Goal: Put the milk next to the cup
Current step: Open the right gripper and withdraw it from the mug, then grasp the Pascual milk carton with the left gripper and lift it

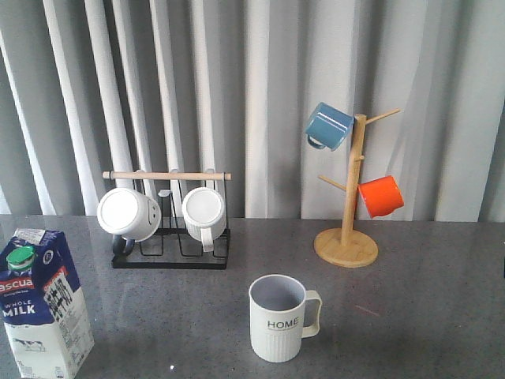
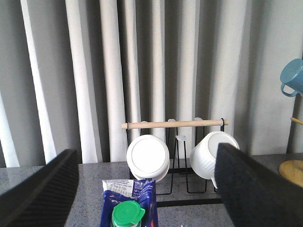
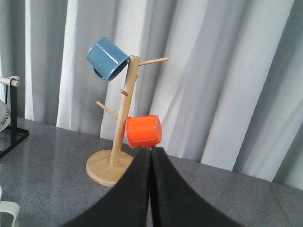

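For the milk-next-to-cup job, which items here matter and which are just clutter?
Belongs to the job:
- milk carton, front left of the table
- HOME cup, upright, front centre
- left claw, open above the carton

Just standing about:
- two white mugs on the black rack
- blue mug and orange mug on the wooden mug tree

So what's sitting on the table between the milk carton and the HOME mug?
Nothing: the front view shows only bare grey table between the milk carton and the HOME mug.
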Available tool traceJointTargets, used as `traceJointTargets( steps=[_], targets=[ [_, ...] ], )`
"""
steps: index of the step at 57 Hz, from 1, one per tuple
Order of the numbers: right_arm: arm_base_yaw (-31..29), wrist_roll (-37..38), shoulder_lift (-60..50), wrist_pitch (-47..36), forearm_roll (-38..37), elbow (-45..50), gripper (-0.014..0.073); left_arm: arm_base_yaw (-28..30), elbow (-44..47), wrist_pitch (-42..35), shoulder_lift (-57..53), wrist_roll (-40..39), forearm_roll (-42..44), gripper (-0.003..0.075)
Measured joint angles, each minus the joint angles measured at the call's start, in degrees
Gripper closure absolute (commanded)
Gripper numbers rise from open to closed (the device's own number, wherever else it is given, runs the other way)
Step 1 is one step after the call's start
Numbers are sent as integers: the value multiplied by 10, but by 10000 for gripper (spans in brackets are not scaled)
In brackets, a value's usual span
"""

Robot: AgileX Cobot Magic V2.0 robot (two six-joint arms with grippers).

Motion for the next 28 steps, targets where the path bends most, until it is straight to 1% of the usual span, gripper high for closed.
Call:
traceJointTargets(
  steps=[25, 28],
  targets=[
    [0, 0, 0, 4, 0, 0, 602, 0, 0, 0, 0, 0, 0, 164],
    [0, 0, 0, 4, 0, 0, 602, 0, 0, 0, 0, 0, 0, 148]
  ],
)
